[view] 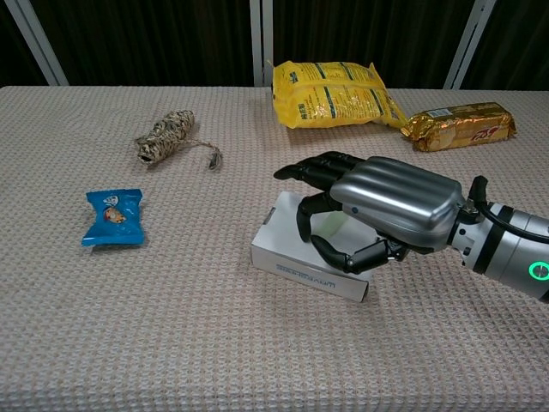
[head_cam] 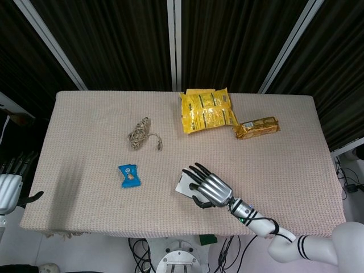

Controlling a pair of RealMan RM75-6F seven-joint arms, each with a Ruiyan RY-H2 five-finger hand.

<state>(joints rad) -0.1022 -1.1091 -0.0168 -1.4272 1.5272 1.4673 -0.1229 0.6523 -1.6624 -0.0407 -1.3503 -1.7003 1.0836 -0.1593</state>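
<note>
The right hand (view: 377, 215) hovered directly over the white box (view: 296, 249), fingers spread and curved above it, holding nothing. The box, a flat rigid carton, lay near the front edge of the woven surface (view: 171, 343), its long axis running left-right. The left hand (head_cam: 8, 190) rested far off, apparently open

Head view looks steeply down; chest view sits low, near the shared table (head_cam: 85, 170).

Right hand (view: 377, 219): ribbed silver metallic back shell, black jointed fingers (view: 313, 170). Its wrist is silver with black bands, a black cable looped alongside and a small green indicator light. Left hand (head_cam: 10, 190): silver shell, dark fingers.
</note>
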